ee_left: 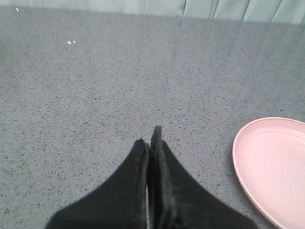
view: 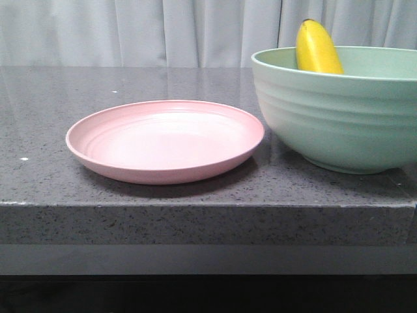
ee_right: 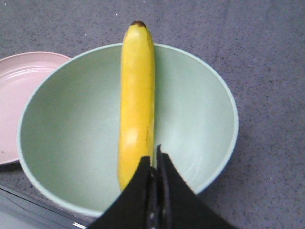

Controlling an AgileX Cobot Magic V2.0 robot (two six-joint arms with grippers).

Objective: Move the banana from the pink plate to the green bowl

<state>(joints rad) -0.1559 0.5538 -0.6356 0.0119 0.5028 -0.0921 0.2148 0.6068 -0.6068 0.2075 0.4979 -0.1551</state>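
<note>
The banana (view: 317, 47) lies inside the green bowl (view: 339, 124) at the right, one end leaning up over the far rim. In the right wrist view the banana (ee_right: 136, 95) runs across the green bowl (ee_right: 71, 124), and my right gripper (ee_right: 153, 160) is shut and empty, just above the banana's near end. The pink plate (view: 166, 140) sits empty left of the bowl. It also shows in the left wrist view (ee_left: 276, 167) and the right wrist view (ee_right: 19, 90). My left gripper (ee_left: 149, 138) is shut and empty over bare counter left of the plate.
The grey speckled counter (view: 195, 215) ends in a front edge just before the plate and bowl. A pale curtain (view: 130, 32) hangs behind. Neither arm shows in the front view.
</note>
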